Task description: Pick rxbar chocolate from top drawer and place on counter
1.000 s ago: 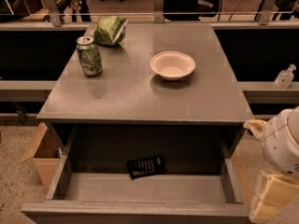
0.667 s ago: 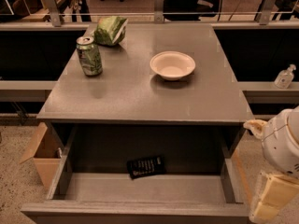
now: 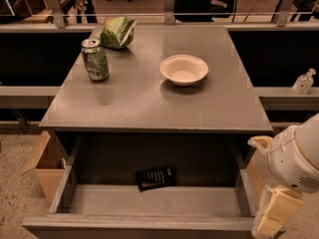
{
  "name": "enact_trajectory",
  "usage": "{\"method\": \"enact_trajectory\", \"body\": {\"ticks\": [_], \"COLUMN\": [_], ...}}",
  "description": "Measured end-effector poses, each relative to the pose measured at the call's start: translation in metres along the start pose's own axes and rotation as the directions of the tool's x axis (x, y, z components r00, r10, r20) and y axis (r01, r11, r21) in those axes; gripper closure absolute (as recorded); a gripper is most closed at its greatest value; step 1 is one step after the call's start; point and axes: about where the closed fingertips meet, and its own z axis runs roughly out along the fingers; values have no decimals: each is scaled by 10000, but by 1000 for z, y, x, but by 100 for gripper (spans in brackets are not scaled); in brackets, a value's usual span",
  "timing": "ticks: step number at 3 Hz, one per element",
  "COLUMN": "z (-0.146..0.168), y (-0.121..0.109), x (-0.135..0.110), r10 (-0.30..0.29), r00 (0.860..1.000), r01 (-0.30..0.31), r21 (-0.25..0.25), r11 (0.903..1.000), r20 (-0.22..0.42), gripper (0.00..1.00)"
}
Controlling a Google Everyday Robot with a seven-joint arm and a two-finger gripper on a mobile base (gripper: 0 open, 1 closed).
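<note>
Rxbar chocolate (image 3: 156, 178) lies flat on the floor of the open top drawer (image 3: 149, 201), near its middle. Just right of the drawer hangs the pincer (image 3: 275, 212); it is open. Above the drawer lies the tabletop (image 3: 144, 98).

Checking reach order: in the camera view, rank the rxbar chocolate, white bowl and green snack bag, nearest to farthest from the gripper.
The gripper sits lower right.
1. rxbar chocolate, in the top drawer
2. white bowl, on the counter, centre-right
3. green snack bag, far-left corner
</note>
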Motion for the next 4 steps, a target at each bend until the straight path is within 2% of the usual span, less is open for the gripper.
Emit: {"method": "enact_trajectory", "body": {"ticks": [1,2,3,4], "z": [25,55,83,83], "y": [-2,-7,-11,-11], "x": [-7,-19,-30,-30], "r10": [87,175,222,222], "r00": [9997,9969,9909,9909], "r01": [-76,-103,-77,-77], "r21": [-505,-940,-1087,-1087], "r11": [9987,9955,9940,9940], "r20": [216,766,1326,1326], "gripper": [0,0,0,0]}}
